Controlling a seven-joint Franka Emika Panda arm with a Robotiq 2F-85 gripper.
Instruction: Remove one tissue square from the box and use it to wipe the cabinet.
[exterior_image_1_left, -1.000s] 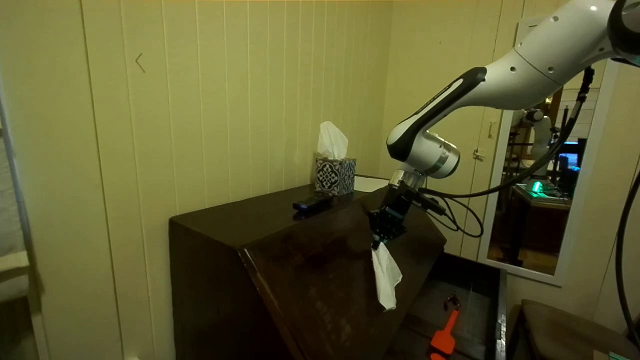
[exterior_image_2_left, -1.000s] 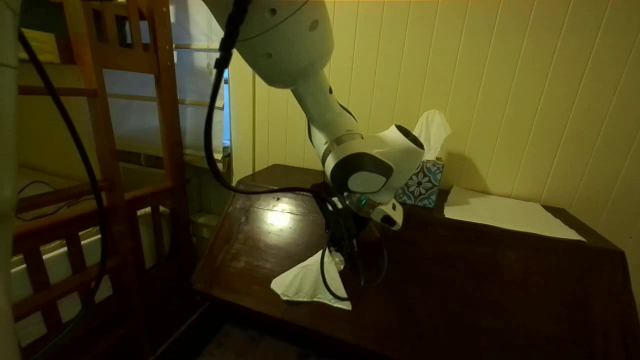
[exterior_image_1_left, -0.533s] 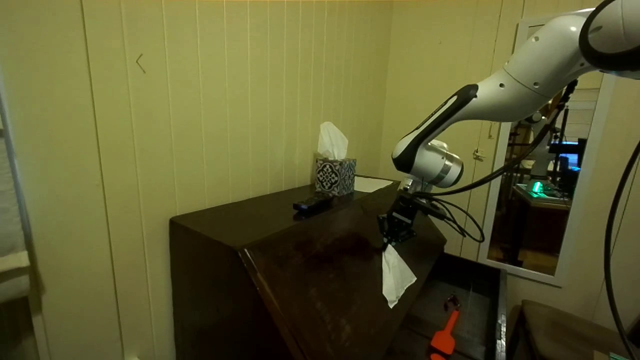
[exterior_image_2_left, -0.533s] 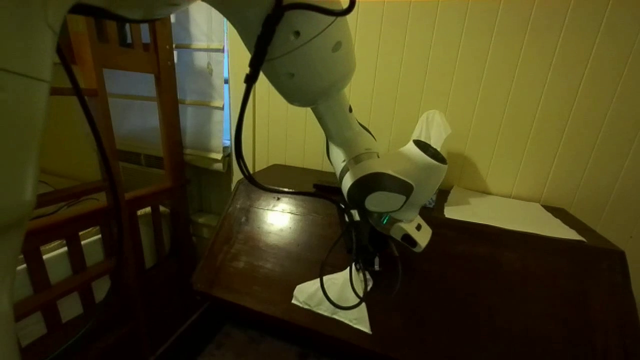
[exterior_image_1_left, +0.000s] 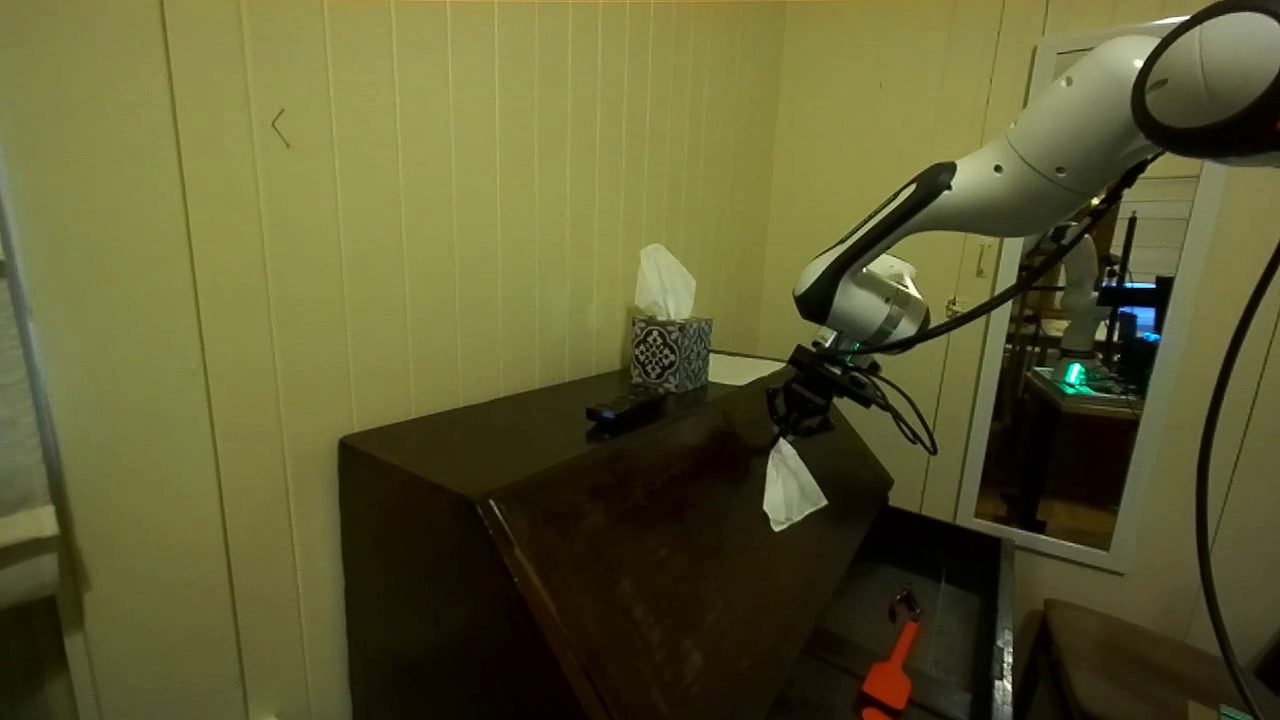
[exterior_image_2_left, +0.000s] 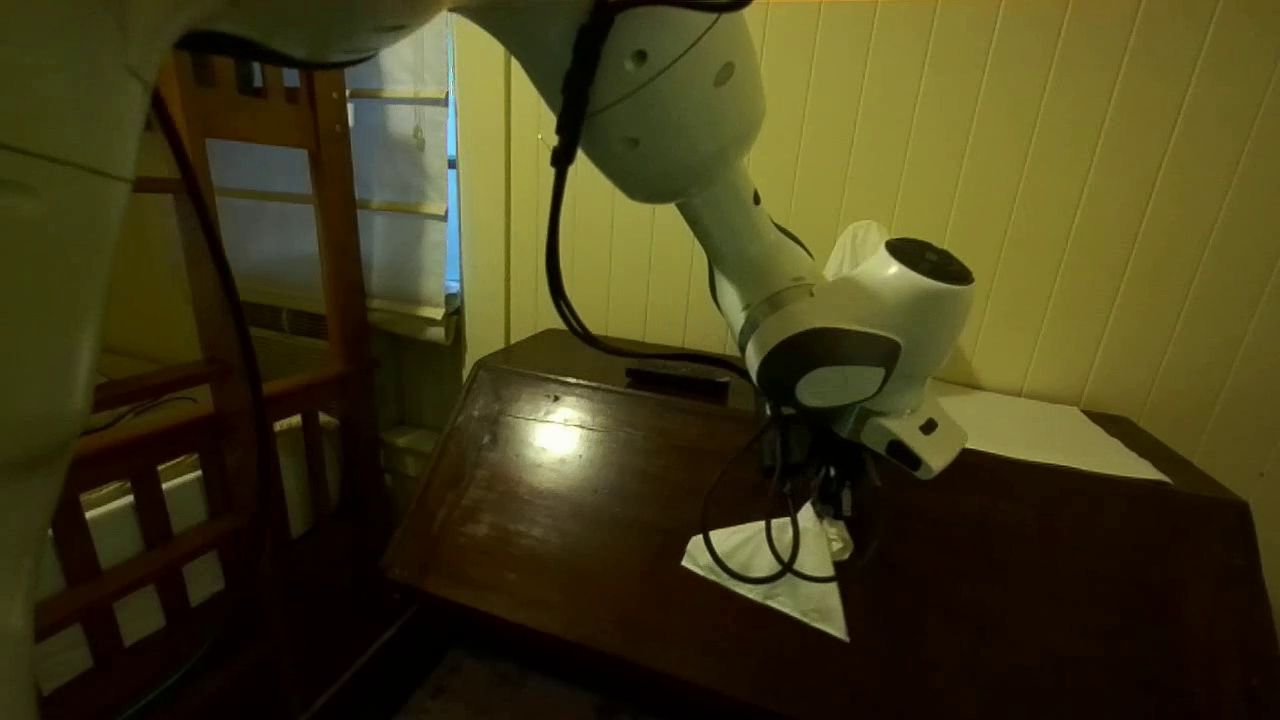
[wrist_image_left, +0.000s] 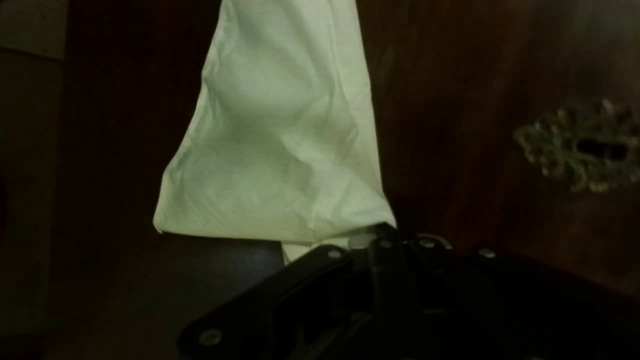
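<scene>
Fingers (wrist_image_left: 387, 257) closed on one end of the tissue (wrist_image_left: 285, 145) hold it over the sloping front of the cabinet (exterior_image_1_left: 620, 570), contact uncertain, presumably leaving its loose part free for wiping, while the box (exterior_image_1_left: 670, 355) stands on the cabinet's tabletop (exterior_image_1_left: 490, 425), apparently out of the way.

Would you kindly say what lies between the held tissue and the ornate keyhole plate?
The wrist view shows just the dark wood of the cabinet between the held tissue and the ornate keyhole plate.

Cabinet (exterior_image_2_left: 620, 480) glossy wood; tissue (wrist_image_left: 280, 135) matt, creased paper
</scene>
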